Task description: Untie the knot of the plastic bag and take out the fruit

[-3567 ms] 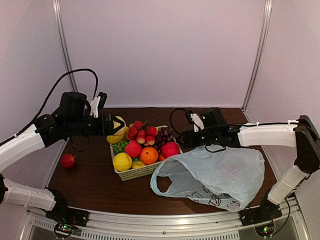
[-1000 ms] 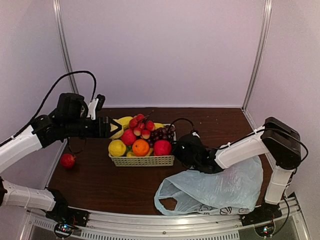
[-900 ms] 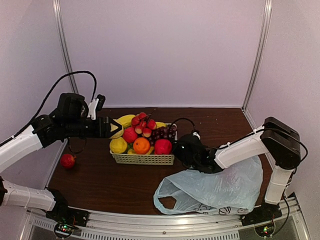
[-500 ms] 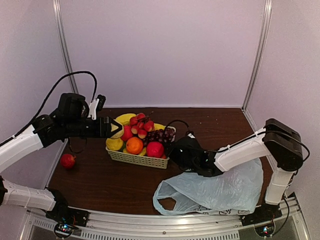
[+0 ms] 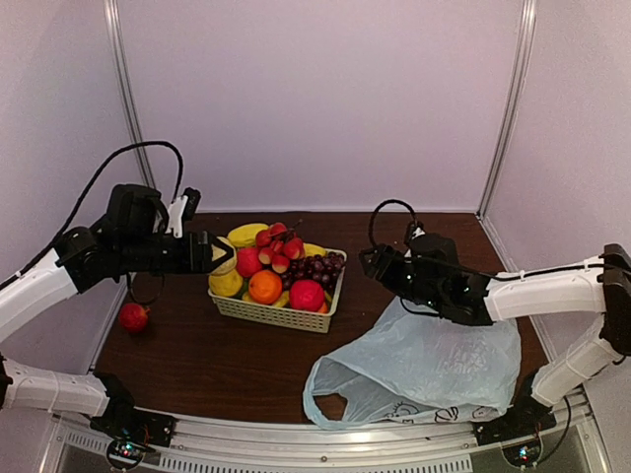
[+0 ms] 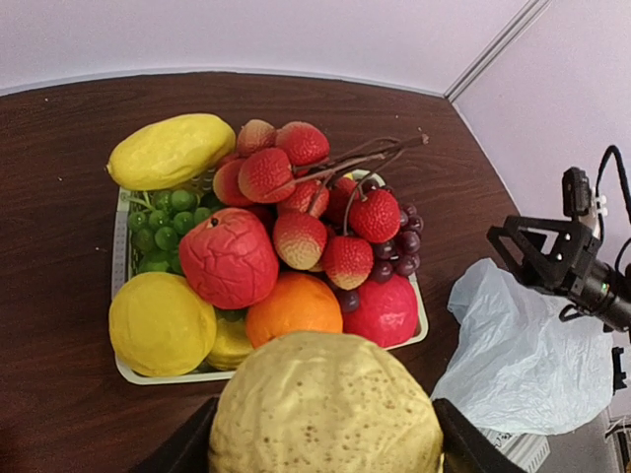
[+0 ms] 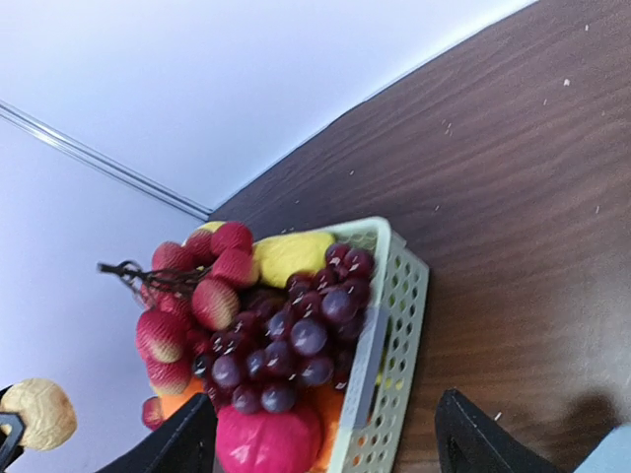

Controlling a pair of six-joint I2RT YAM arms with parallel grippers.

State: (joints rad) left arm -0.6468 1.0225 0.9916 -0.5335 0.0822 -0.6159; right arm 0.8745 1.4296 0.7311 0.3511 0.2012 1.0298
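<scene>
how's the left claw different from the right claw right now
The left claw is closed on a lumpy yellow fruit; the right claw stands open and empty. The left claw hangs at the left end of the basket; the right claw is off the basket's right side, by the plastic bag. Both are raised off the table and point toward the basket.

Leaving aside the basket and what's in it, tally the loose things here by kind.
Red fruit on the table: 1
Lumpy yellow fruit in the left gripper: 1
Plastic bag: 1
Total: 3
</scene>
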